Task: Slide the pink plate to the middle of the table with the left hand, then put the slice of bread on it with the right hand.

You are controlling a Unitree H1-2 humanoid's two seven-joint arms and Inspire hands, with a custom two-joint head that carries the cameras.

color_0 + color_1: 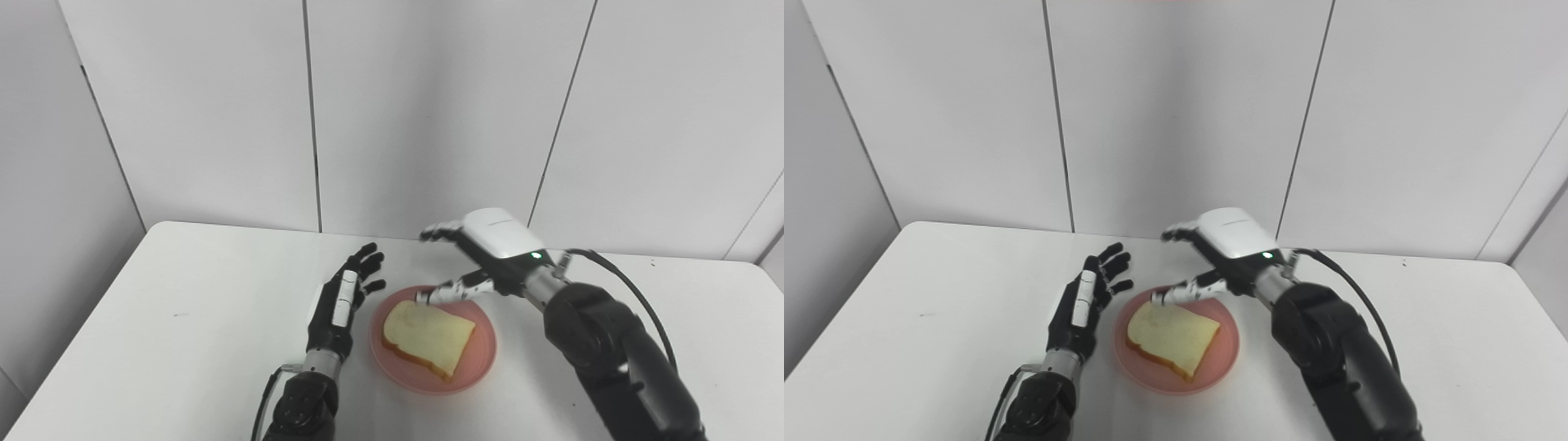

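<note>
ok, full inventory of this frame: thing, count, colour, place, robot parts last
plate: 1, pink, middle of the table, between the two hands
bread: 1 slice, pale with a tan crust, lying flat on the plate
table: 1, white, fills the lower part of the view
wall: white panels with dark seams, behind the table
left hand: 1, black, open, just left of the plate, holding nothing
right hand: 1, white back with silver-white, dark-jointed fingers, open, raised over the plate's far rim, thumb tip near the bread's far edge, contact unclear
</note>
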